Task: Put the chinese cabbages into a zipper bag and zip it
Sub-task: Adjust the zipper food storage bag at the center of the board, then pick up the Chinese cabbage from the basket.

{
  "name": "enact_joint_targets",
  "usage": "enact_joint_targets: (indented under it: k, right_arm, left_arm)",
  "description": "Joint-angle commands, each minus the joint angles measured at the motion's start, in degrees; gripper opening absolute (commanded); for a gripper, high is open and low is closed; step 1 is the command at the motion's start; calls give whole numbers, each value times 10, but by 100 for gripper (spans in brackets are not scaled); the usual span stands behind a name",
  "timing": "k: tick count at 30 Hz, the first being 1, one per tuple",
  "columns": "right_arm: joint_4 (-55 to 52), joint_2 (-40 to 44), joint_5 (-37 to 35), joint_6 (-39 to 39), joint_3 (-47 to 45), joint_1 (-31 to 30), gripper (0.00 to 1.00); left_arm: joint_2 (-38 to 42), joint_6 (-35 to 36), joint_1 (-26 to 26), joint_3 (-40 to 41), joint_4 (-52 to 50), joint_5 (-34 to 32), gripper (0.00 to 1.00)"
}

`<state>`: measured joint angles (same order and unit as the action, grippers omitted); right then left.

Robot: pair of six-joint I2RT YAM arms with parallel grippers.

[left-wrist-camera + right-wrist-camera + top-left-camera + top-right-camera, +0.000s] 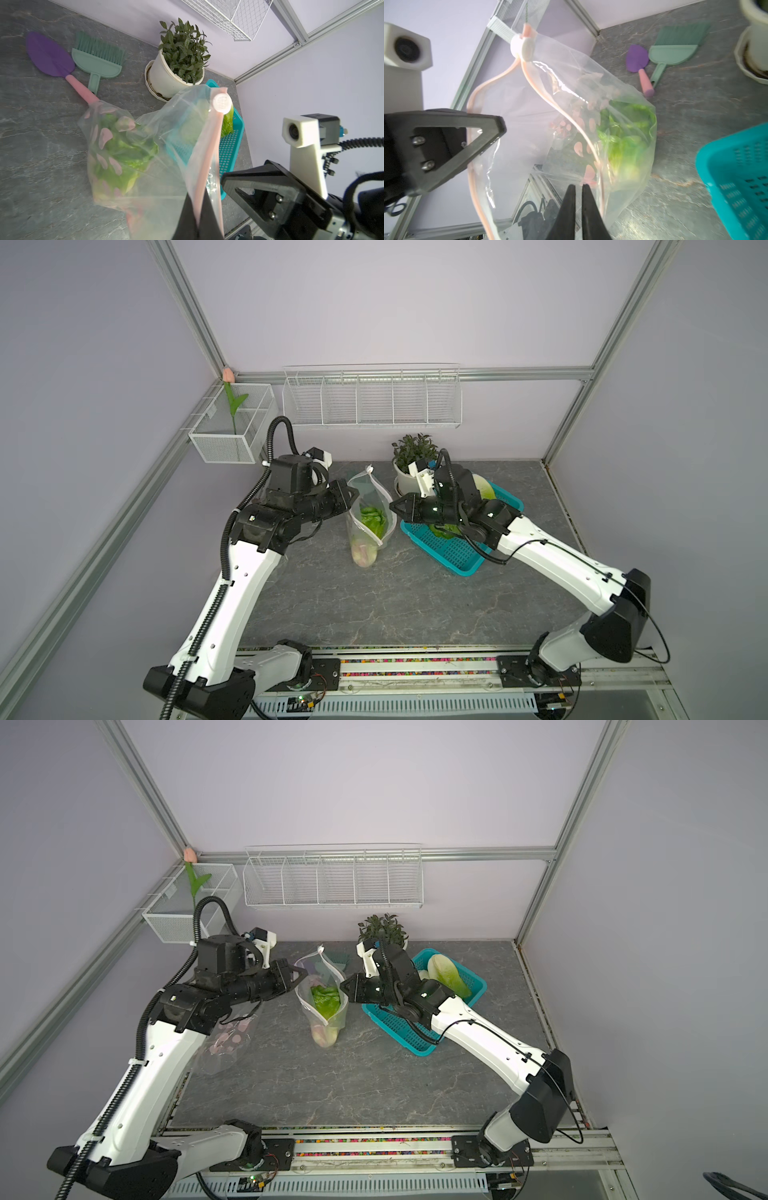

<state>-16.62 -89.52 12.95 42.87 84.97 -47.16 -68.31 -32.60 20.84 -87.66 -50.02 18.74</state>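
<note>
We see a grey marbled stone tabletop (395,605) carrying a teal perforated plastic basket (457,556). Just left of the basket stands a clear plastic zipper bag printed with pink petals (365,489), its mouth gaping upward. Behind the basket sits a dark-leaved plant in a white pot (413,452).

The left gripper (353,493) reaches the bag's rim on the side away from the basket, its jaws clamped on the pink zipper strip. The right gripper (395,506) meets the rim on the basket side with its jaws almost together; we cannot tell whether they pinch the film.

One crinkled light-green chinese cabbage (372,520) lies inside the bag. Another cabbage (449,973) rests in the basket's far end, and more green leaves (444,531) show in the basket under the right arm. The white round slider (222,102) sits at the zipper's far end.
</note>
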Motion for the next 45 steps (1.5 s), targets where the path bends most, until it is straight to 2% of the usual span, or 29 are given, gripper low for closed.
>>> enact_joint_targets:
  k: [1,5,8,9,11,13,16,18,19,26,31,32,33,34,35,38,42,45]
  right_arm:
    - [32,-13,31,31,-14,9,11]
    - [70,0,28,61,-97,38,11]
    - [57,10,33,53,-151,62,20]
    - [35,18,28,35,-159,71,26]
    - [-30,45,-10,-8,-163,89,48]
    - [-112,66,-102,-49,-161,111,70]
    - [-178,40,-224,-69,-158,140,99]
    - [-171,-1,-250,-60,-151,146,89]
    - [-159,-28,-247,-52,-141,147,89]
    - [-134,-165,-336,21,-54,149,89]
    - [-166,-253,-360,-38,-2,156,96]
    - [-156,-247,-364,-62,-15,156,86]
    - [-141,-230,-365,-92,-41,157,53]
    - [-135,-207,-370,-119,-64,157,32]
    - [-132,-185,-372,-149,-82,157,27]
    - [-132,-92,-350,-276,-135,153,21]
    - [-156,17,-290,-443,-185,143,18]
    - [-125,61,-254,-570,-229,127,16]
  left_arm:
    - [8,26,3,-34,-35,-13,0]
    - [-25,27,37,32,10,4,0]
    - [-63,22,62,72,53,9,0]
    - [-76,19,70,79,69,11,0]
    - [-97,13,83,90,100,22,0]
    - [-116,7,91,94,125,28,0]
    - [-140,9,96,84,134,43,0]
    - [-152,10,98,76,132,53,0]
    - [-156,11,100,71,128,54,0]
    - [-142,19,104,81,115,44,0]
    - [-130,22,104,92,115,41,0]
    - [-128,24,104,92,114,41,0]
    - [-124,27,104,92,111,38,0]
    - [-119,31,103,93,109,36,0]
    - [-117,34,102,92,106,33,0]
    - [-107,41,98,94,103,30,0]
    - [-99,44,97,98,114,22,0]
    - [-99,41,97,100,120,23,0]
